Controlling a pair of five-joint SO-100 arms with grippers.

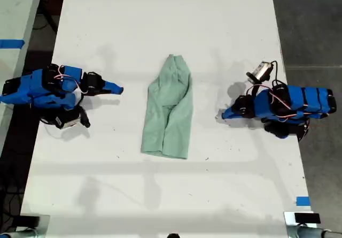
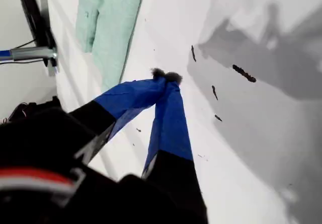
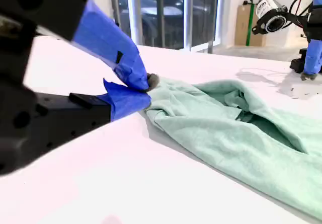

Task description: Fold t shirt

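The pale mint-green t shirt [image 1: 170, 109] lies bunched into a long strip in the middle of the white table, narrow at its far end and wider at its near end. On the exterior view's right, my first gripper [image 1: 223, 115] rests shut with nothing in it, a short way from the shirt's edge. The first wrist view shows its closed tips [image 2: 166, 76] over bare table, with the t shirt [image 2: 108, 22] off to one side. My second gripper [image 1: 119, 90], on the exterior view's left, is also shut and empty. Its tips [image 3: 148, 83] point towards the t shirt [image 3: 236, 128].
The white table [image 1: 160, 24] ends at dark floor on the exterior view's right. A second pale surface with blue tape [image 1: 10, 44] lies at that view's left. Another blue tape piece [image 1: 302, 200] and a metal stand [image 1: 302, 217] sit near the front right corner.
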